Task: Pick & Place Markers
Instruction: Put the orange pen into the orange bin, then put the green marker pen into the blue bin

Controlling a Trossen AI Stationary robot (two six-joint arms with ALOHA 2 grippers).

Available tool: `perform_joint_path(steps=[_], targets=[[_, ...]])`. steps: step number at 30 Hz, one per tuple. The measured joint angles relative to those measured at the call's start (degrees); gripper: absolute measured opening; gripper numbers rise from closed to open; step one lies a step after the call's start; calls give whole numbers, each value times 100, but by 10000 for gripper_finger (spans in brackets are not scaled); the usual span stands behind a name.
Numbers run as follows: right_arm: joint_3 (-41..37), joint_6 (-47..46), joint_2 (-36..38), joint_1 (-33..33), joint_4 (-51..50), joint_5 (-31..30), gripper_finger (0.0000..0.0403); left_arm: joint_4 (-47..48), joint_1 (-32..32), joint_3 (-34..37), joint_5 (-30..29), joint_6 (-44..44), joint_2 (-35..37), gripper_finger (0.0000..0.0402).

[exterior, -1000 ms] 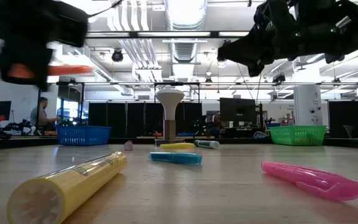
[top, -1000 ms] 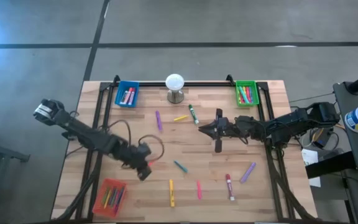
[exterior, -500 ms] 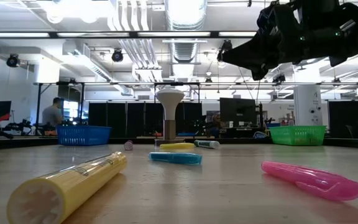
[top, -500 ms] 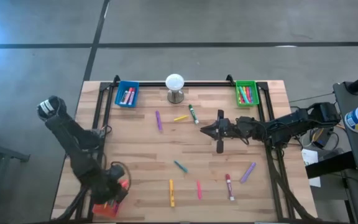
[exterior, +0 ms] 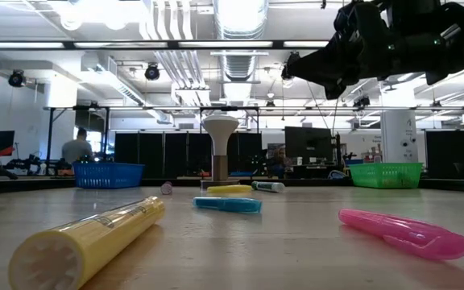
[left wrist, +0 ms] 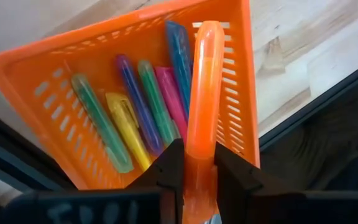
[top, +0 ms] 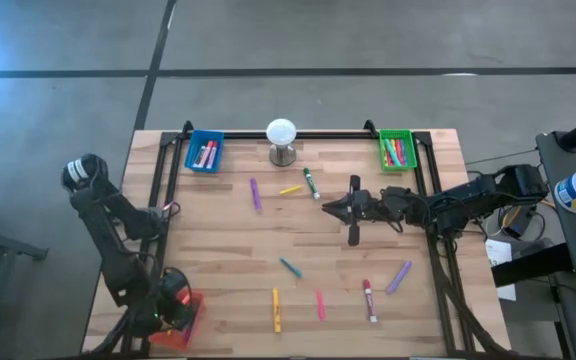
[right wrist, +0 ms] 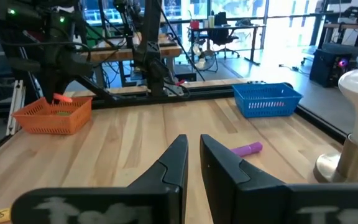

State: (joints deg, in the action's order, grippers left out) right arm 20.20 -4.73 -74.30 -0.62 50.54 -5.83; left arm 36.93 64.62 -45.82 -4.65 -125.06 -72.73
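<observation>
The left claw (left wrist: 194, 177) pinched an orange marker (left wrist: 202, 93) over the orange tray (left wrist: 36, 68) at the surface's near left corner; light, stiff, slick, best gripped mid-barrel. The right claw (right wrist: 193, 155), nearly shut, was empty.

The left gripper (left wrist: 197, 177) reaches to the table's near-left corner, fingers clamped; the right gripper (top: 330, 207), nearly closed, hovers mid-table.

A wooden desk (top: 218, 240) is seen. Loose markers (top: 276, 310) are scattered across its middle. Blue (top: 204, 152), green (top: 396, 150) and orange (top: 180, 318) baskets are placed near its corners, a white ball stand (top: 281, 140) at the far edge.
</observation>
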Motion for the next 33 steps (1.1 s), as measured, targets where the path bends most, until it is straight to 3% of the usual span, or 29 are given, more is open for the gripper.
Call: perform_joint_path(steps=[7, 16, 18, 22, 25, 28, 30, 33], targets=[[16, 39, 0, 0, -9, -2, 36, 43, 0, 11, 221, -78, 0, 83], [16, -44, 0, 0, -51, -2, 36, 119, -37, -86, 584, 362, 39, 72], [10, -66, -2, 0, -72, -2, 36, 130, -134, -188, 335, 535, 130, 59], [-24, -64, -2, 0, -81, -4, 36, 129, -507, -211, -867, 1095, 316, 25], [-55, -86, -2, 0, -84, -5, 34, -43, -1020, -59, -1446, 2105, 409, 4], [-72, -88, -2, 0, -106, -17, 32, -719, -1708, 297, -1536, 3615, 453, 3], [-74, -148, -2, 0, -103, -17, 31, -1652, -2246, 656, -1536, 4842, 466, 1], [-74, -410, -2, 0, -107, -17, 31, -3781, -3111, 1384, -1330, 6750, 435, 1]])
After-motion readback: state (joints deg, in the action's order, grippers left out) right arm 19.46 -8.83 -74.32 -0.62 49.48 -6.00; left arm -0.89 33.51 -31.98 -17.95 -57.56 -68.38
